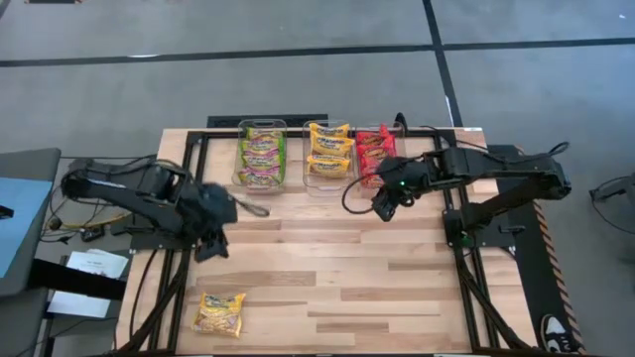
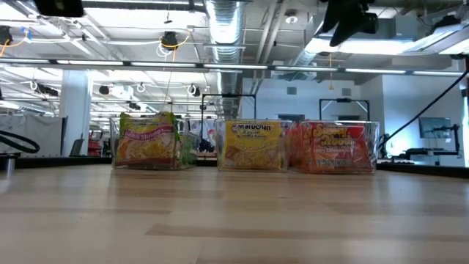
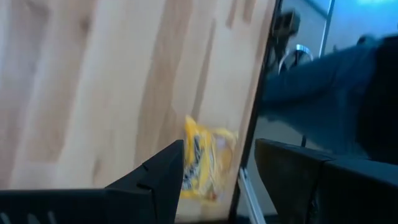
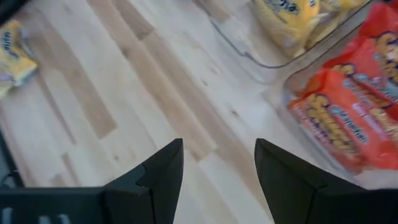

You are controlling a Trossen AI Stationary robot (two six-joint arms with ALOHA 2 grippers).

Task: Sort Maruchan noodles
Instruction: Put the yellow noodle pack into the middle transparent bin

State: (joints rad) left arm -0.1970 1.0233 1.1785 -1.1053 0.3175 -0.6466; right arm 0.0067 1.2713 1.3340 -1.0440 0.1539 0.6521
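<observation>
One yellow noodle packet [image 1: 218, 312] lies flat near the table's near left corner, also seen in the left wrist view [image 3: 208, 165] and the right wrist view [image 4: 11, 53]. Three clear bins at the far edge hold green packets [image 1: 261, 155], yellow packets [image 1: 328, 153] and red packets [image 1: 374, 152]. My left gripper [image 1: 211, 243] hangs open above the table's left side, between the green bin and the loose packet, holding nothing. My right gripper [image 1: 385, 206] is open and empty, raised just near of the red bin.
The bins [image 2: 245, 147] stand in a row along the far edge. A dark cable [image 1: 349, 193] loops down by the right gripper. Bare wood [image 1: 337, 278] spreads over the middle and near right of the table.
</observation>
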